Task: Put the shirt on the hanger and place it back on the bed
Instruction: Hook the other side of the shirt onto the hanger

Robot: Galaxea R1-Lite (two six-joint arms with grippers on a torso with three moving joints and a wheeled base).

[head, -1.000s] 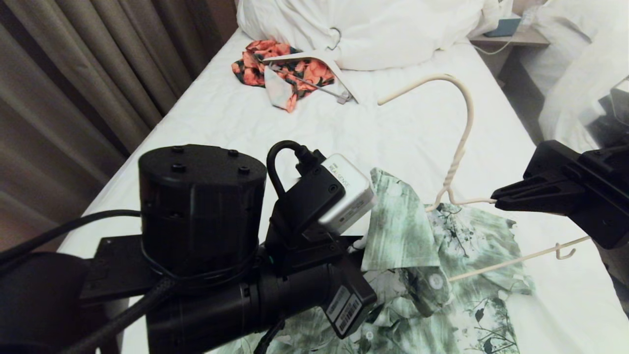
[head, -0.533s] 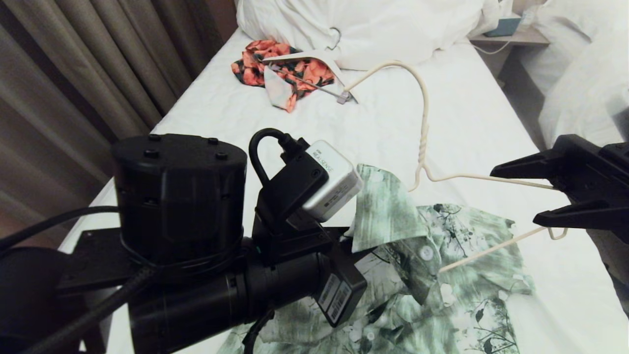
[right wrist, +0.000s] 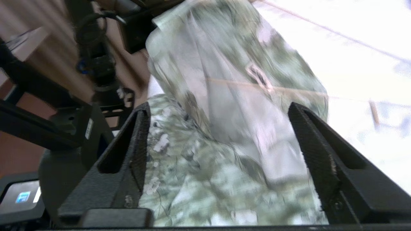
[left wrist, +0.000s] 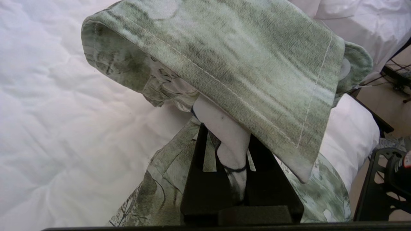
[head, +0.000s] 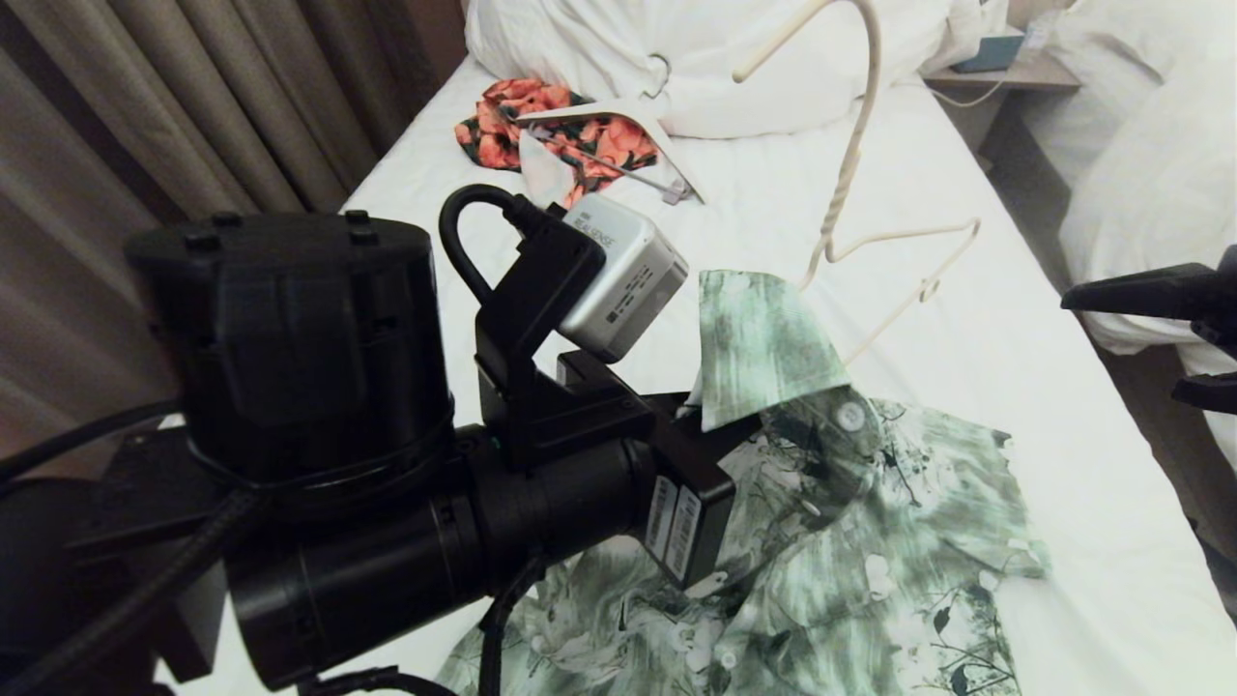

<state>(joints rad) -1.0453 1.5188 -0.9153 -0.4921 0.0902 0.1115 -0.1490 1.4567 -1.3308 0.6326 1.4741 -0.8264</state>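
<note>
The shirt (left wrist: 224, 64) is clamped in the left gripper (left wrist: 232, 150); the right gripper's (right wrist: 218, 134) fingers are spread, empty, beside the hanger (head: 860, 174).

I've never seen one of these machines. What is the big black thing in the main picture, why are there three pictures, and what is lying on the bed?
The three pictures come from three cameras: one on the robot's head and one on each wrist. The black bulk in the head view is the robot's left arm. Its left gripper is shut on the collar edge of the shirt, lifting it off the bed; the left wrist view shows this close up. The right gripper, at the right edge of the head view, is open and holds nothing. The hanger pokes out of the shirt's neck, hook up. Farther back lie an orange floral garment and pillows.
</note>
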